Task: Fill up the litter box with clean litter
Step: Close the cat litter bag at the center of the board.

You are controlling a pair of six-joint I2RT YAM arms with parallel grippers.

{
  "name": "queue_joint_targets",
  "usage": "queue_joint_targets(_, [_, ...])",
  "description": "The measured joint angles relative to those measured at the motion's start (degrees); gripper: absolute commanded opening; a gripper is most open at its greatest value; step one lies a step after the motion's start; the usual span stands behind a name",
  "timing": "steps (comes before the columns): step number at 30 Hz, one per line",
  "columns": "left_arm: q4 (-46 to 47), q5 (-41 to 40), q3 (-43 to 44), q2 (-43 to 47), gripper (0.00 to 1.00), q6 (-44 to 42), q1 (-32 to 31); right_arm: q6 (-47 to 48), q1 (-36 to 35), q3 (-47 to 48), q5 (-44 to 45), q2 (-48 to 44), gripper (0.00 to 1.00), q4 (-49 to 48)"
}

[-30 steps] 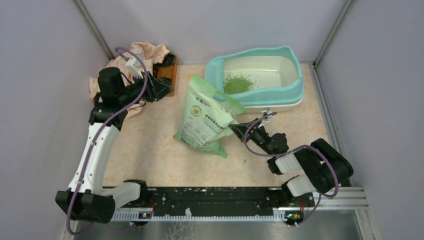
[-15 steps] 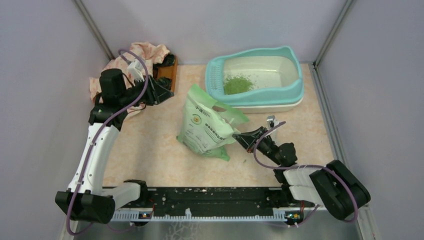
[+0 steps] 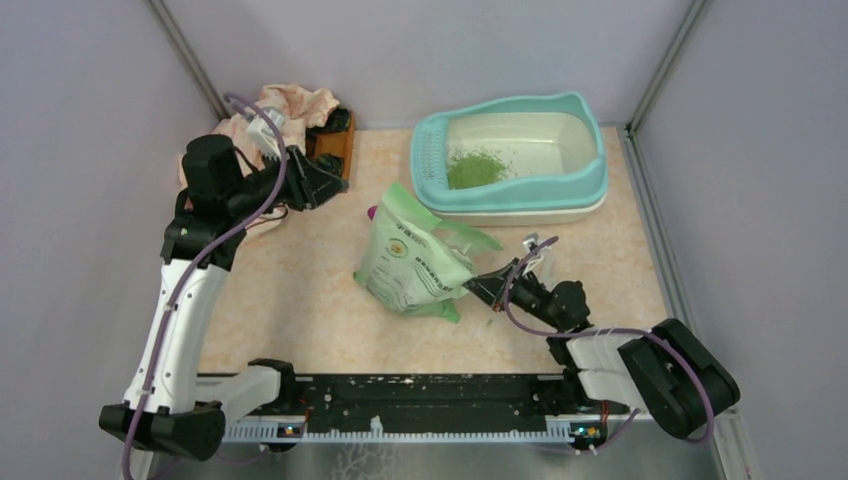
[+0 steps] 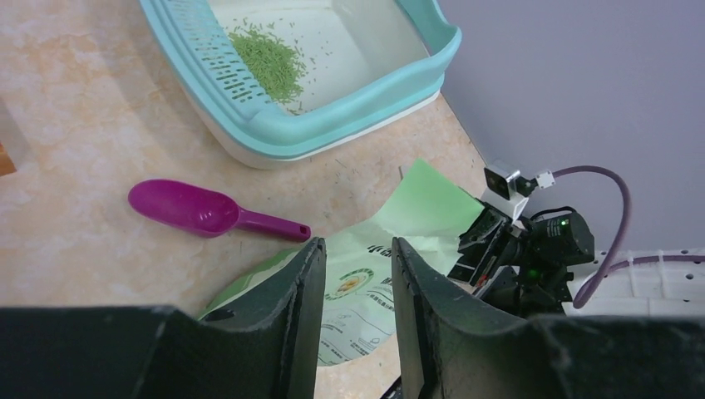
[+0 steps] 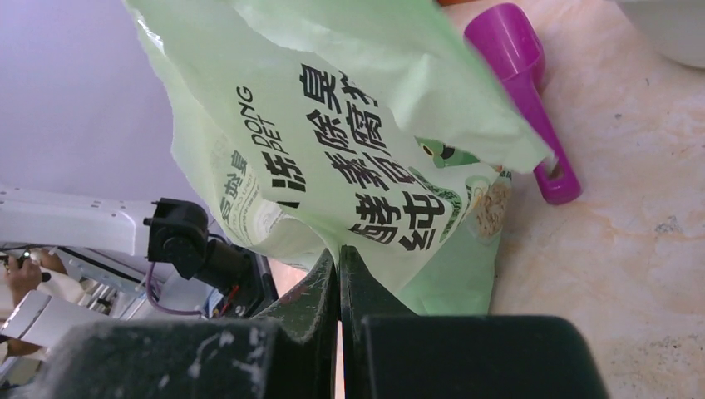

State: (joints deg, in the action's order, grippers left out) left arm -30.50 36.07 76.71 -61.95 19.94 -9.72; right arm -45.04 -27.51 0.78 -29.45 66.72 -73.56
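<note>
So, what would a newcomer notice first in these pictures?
The pale green bag sits in the middle of the table, one edge pinched in the shut right gripper. Behind it, the teal litter box holds only a small pile of green litter, and a purple scoop lies beside the bag.

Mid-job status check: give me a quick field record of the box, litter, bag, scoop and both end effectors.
litter box: far side of the table, cream basin mostly bare
clean litter: small green pile by the perforated ledge
litter bag: on the table in front of the box
purple scoop: lying on the table between bag and box
left end effector: open, holding nothing
right end effector: shut on the litter bag's edge
</note>
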Motion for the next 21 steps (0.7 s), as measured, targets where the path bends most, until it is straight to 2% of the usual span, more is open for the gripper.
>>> queue_joint_targets(6, [-0.5,-0.3,0.2,0.5,0.42,0.3,-0.8,0.7,0.0,0.1,0.1,-0.8,0.0,5.8])
queue_joint_targets(8, [-0.6,-0.4,0.2,0.5,0.46,0.7,-1.3,1.6,0.0,0.1,0.9,-2.8,0.0,9.4])
queue_joint_targets(9, [-0.6,-0.6,0.2,0.5,0.6,1.0,-1.7,2.1,0.0,0.1,1.2,-4.3,0.0,11.5])
queue_joint_targets(10, [-0.6,-0.9,0.2,0.5,0.92,1.2,-2.5,2.4,0.0,0.1,1.3,-4.8,0.0,11.9])
queue_joint_targets(11, [-0.5,-1.3,0.2,0.4,0.98,1.4,-3.6,2.8,0.0,0.1,1.4,-5.6,0.0,12.9])
queue_joint_targets(16, [0.3,-1.8,0.1,-1.8,0.99,2.1,-9.9,4.4,0.0,0.3,2.0,-9.3,0.0,18.6])
queue_joint_targets(21, [2.2,-2.4,-3.1,-4.4,0.99,-2.5,-11.2,5.6,0.0,1.4,1.9,-10.5,0.0,22.4])
